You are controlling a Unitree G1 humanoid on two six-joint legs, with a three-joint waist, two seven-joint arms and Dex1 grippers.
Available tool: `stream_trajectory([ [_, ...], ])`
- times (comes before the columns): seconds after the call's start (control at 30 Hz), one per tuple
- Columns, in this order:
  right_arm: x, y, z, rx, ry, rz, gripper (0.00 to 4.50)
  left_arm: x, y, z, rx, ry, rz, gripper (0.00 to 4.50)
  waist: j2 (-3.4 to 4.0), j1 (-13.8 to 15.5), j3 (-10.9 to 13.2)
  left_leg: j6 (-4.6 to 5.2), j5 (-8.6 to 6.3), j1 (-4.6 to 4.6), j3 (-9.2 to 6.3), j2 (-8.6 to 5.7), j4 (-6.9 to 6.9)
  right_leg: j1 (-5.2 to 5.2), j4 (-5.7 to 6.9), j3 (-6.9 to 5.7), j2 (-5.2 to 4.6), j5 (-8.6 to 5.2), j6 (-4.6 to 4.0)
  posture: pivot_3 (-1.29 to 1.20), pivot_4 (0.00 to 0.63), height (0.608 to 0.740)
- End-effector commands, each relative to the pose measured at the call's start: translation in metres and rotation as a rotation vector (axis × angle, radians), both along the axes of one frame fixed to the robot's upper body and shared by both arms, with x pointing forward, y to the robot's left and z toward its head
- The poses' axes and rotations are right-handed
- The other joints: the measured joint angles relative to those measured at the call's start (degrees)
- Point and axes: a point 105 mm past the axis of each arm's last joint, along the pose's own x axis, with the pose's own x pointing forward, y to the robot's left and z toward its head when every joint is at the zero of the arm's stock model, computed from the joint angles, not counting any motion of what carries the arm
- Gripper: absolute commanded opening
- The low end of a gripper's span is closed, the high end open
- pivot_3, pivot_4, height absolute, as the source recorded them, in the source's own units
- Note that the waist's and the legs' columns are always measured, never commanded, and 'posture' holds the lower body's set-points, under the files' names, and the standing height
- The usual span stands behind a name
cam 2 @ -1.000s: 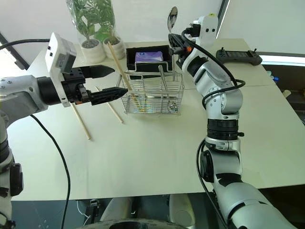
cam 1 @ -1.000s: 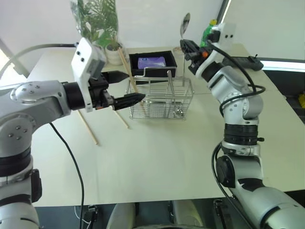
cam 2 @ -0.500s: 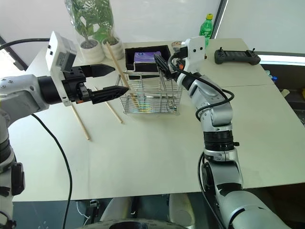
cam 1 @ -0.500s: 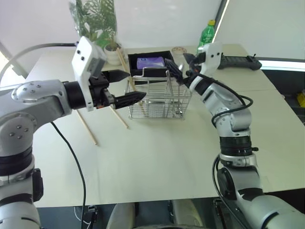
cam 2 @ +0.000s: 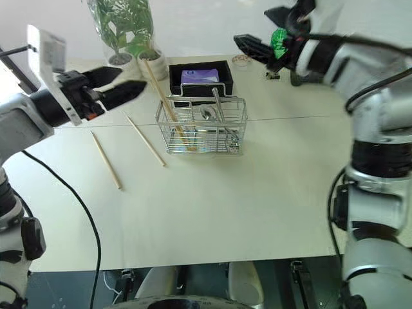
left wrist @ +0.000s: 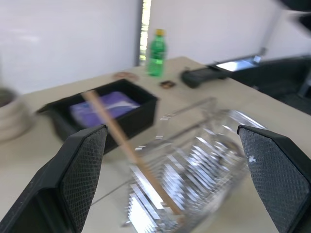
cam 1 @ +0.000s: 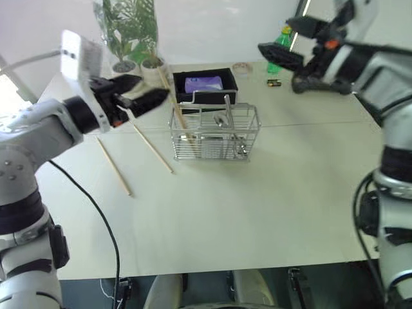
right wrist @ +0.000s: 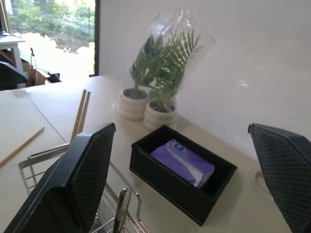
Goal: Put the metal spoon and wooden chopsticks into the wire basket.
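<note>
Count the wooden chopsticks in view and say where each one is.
4. Two wooden chopsticks lie on the table, left of the wire basket: one farther out, one nearer. Two more stand leaning together in the basket's left end. Others may be hidden.

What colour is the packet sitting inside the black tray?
Purple, with a paler lilac stripe. The packet in the black tray shows best in the right wrist view.

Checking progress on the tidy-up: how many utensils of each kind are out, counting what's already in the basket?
wooden chopsticks: 4 (2 on the table, 2 leaning in the wire basket)
metal spoons: 2 (in the basket)
Total: 6
</note>
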Motion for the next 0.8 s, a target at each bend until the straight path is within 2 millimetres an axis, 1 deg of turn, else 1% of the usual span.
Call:
stream_trajectory([
  [0.03, -0.029, 0.010, -0.013, -0.144, 0.145, 0.146, 4.48, 0.008, 0.039, -0.003, -0.062, 0.068, 0.198, 4.50, -0.03, 0.0, 0.0, 0.01, 0.00, 0.01, 0.00, 0.00, 0.00, 0.01, 0.00, 0.01, -0.01, 0.00, 0.00, 0.00, 0.150, 0.716],
  [0.07, -0.032, 0.008, -0.020, -0.189, 0.165, 0.145, 4.48, 0.012, 0.052, -0.013, -0.057, 0.120, 0.274, 4.50, -0.03, 0.0, 0.0, 0.01, 0.00, -0.02, 0.02, -0.01, 0.02, 0.00, -0.01, 0.01, -0.03, 0.00, 0.00, 0.00, 0.150, 0.716],
  [0.1, -0.034, 0.007, -0.024, -0.219, 0.177, 0.143, 4.48, 0.014, 0.060, -0.020, -0.052, 0.157, 0.326, 4.50, -0.04, 0.0, 0.0, 0.01, 0.00, -0.02, 0.02, -0.03, 0.03, -0.01, -0.01, 0.02, -0.05, 0.00, 0.01, 0.00, 0.150, 0.716],
  [0.17, -0.034, 0.005, -0.038, -0.270, 0.201, 0.117, 4.48, 0.021, 0.096, -0.057, -0.012, 0.331, 0.548, 4.50, -0.08, 0.1, 0.0, 0.00, 0.00, -0.03, 0.03, -0.04, 0.07, 0.00, -0.01, 0.03, -0.05, 0.00, 0.01, 0.00, 0.150, 0.716],
  [0.23, -0.033, 0.004, -0.045, -0.266, 0.215, 0.105, 4.48, 0.023, 0.114, -0.081, -0.017, 0.443, 0.675, 4.50, -0.11, 0.1, 0.0, 0.00, -0.01, 0.05, 0.04, -0.05, 0.09, 0.08, 0.00, 0.03, -0.05, 0.00, 0.02, 0.00, 0.150, 0.716],
  [0.3, -0.032, 0.005, -0.047, -0.255, 0.217, 0.101, 4.48, 0.026, 0.118, -0.093, -0.033, 0.494, 0.742, 4.50, -0.16, 0.3, 0.0, -0.02, 0.01, 0.01, 0.01, -0.05, 0.15, 0.05, 0.02, 0.02, -0.04, 0.01, 0.03, 0.00, 0.150, 0.716],
  [0.37, -0.032, 0.007, -0.051, -0.240, 0.227, 0.097, 4.48, 0.032, 0.120, -0.111, -0.056, 0.560, 0.839, 4.50, -0.17, 1.1, 0.0, -0.05, 0.02, -0.10, -0.02, -0.05, 0.25, 0.00, 0.04, 0.00, -0.04, 0.02, 0.02, 0.00, 0.150, 0.716],
  [0.43, -0.033, 0.009, -0.054, -0.230, 0.232, 0.097, 4.48, 0.038, 0.112, -0.127, -0.069, 0.614, 0.889, 4.50, -0.26, 1.8, 0.0, -0.07, 0.02, -0.17, -0.02, -0.06, 0.31, -0.01, 0.01, 0.00, -0.05, 0.03, 0.04, 0.00, 0.150, 0.716],
  [0.53, -0.033, 0.011, -0.055, -0.203, 0.236, 0.089, 4.48, 0.048, 0.098, -0.139, -0.102, 0.650, 0.899, 4.50, -0.33, 2.6, -0.1, -0.16, 0.06, -0.34, -0.06, -0.11, 0.38, -0.09, -0.02, -0.05, -0.10, 0.09, 0.12, 0.00, 0.150, 0.716],
  [0.6, -0.032, 0.011, -0.055, -0.194, 0.228, 0.070, 4.48, 0.055, 0.094, -0.144, -0.125, 0.665, 0.918, 4.50, -0.34, 2.9, 0.0, -0.23, 0.09, -0.40, -0.04, -0.15, 0.41, -0.14, -0.04, -0.03, -0.15, 0.13, 0.17, 0.00, 0.150, 0.716],
  [0.8, -0.030, 0.006, -0.058, -0.167, 0.236, 0.021, 4.48, 0.070, 0.093, -0.156, -0.193, 0.743, 0.972, 4.50, -0.35, 3.1, -0.1, -0.26, 0.11, -0.39, -0.04, -0.15, 0.40, -0.13, -0.03, -0.06, -0.14, 0.14, 0.17, 0.00, 0.150, 0.716],
])
